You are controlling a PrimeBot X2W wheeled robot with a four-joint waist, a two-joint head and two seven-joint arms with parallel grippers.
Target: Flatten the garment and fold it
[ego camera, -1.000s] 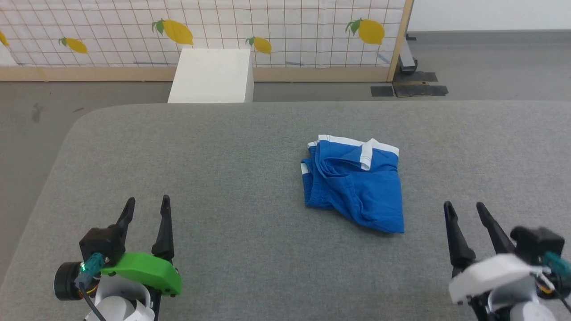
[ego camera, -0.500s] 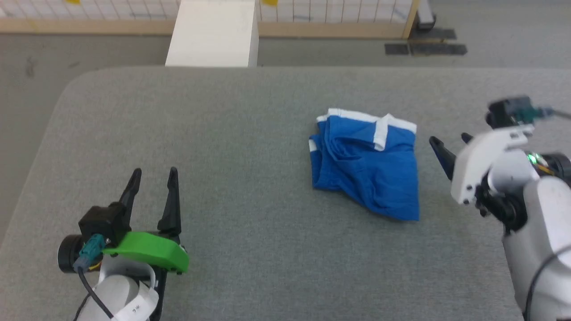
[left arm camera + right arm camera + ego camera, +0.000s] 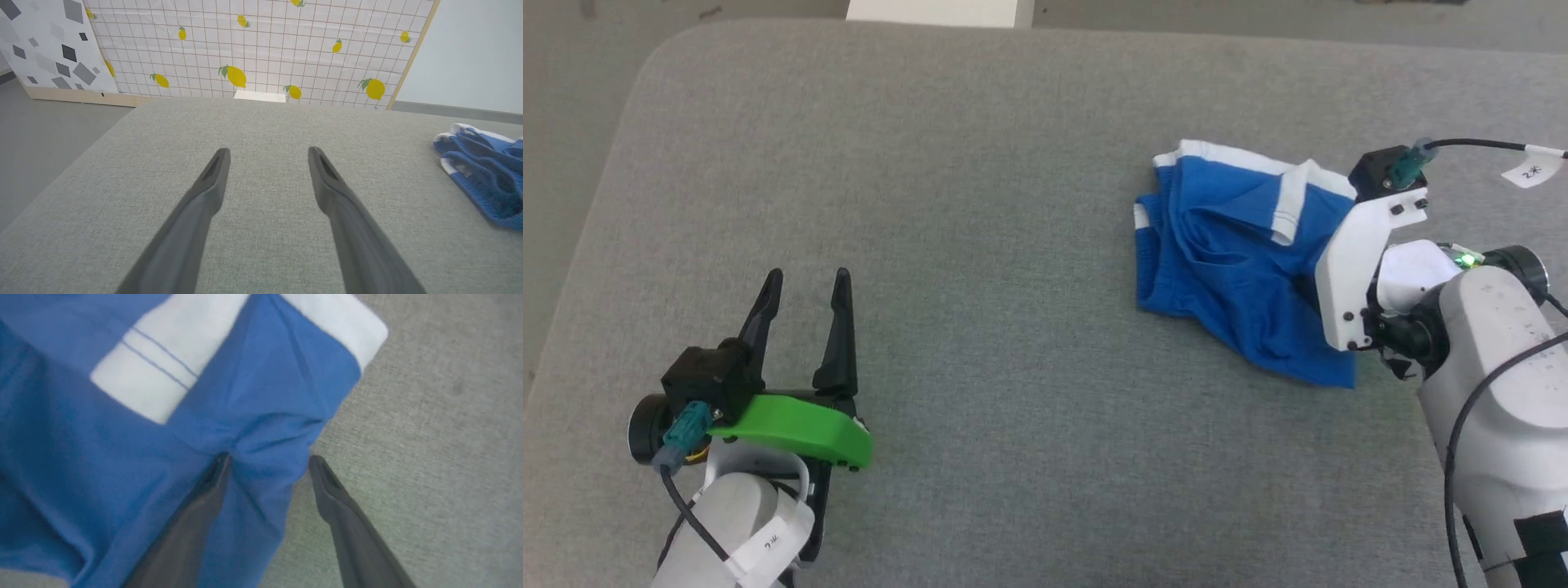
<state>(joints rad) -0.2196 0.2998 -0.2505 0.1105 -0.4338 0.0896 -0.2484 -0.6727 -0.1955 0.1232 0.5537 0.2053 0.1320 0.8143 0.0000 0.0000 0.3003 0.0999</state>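
The garment is a bright blue pair of shorts with white stripes, lying crumpled on the grey table's right half. My right gripper stands open, pointing down at the garment's right edge. One finger rests on the blue cloth and the other sits at the cloth's border by the grey surface, with a bunched fold between them. In the head view the white wrist mount hides those fingers. My left gripper hovers open over bare table at the lower left, far from the garment.
The grey padded table has a rounded corner at the upper left, with floor beyond it. A white box stands past the far edge. A lemon-print screen closes off the back.
The head camera has tilted down. My right arm has swung forward and inward from the lower right onto the garment's right edge. The left gripper has stayed put, open.
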